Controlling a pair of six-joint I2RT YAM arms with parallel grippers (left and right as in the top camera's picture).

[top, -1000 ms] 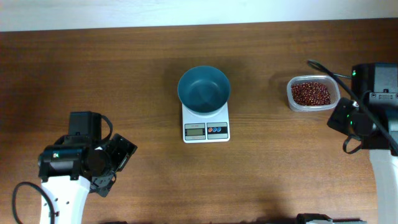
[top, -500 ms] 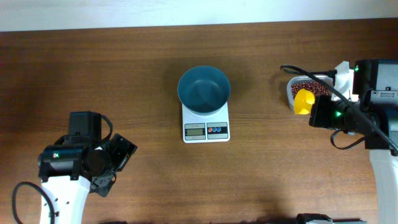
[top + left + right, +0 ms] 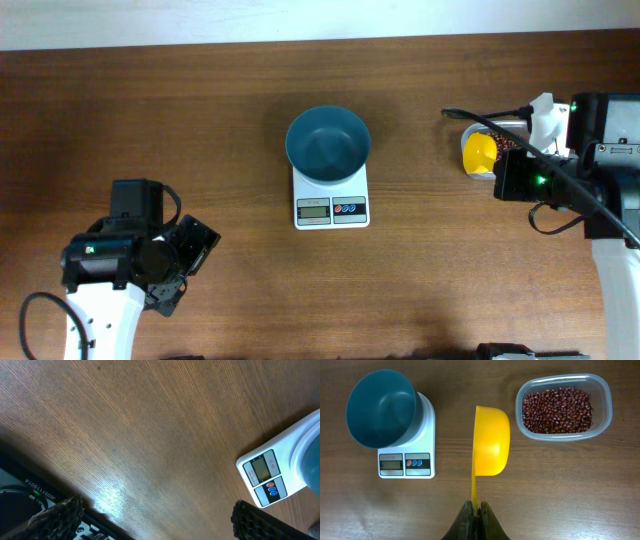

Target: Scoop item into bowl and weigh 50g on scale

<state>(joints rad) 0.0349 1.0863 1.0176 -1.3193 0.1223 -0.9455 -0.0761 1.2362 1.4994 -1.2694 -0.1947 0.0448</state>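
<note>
The beans, small and dark reddish-brown, lie in a loose heap that fills the floor of a clear rounded-rectangular container on the right side of the worktop. In the overhead view most of this container is hidden under the right arm and a yellow scoop. The scoop is turned on its side with its rounded back toward the container, so I cannot tell whether anything is in it. In the right wrist view it hangs between the container and the scale. The right fingers are pressed together on the scoop's thin handle. The teal bowl sits on the white scale's platform near the middle of the worktop, showing only bare blue inside. The scale's grey display and its red and blue buttons face the near edge; the reading is too small to make out. The left fingers are spread wide apart over bare wood, well left of the scale, touching nothing. There is one bowl, one scale, one container, one scoop and three buttons.
</note>
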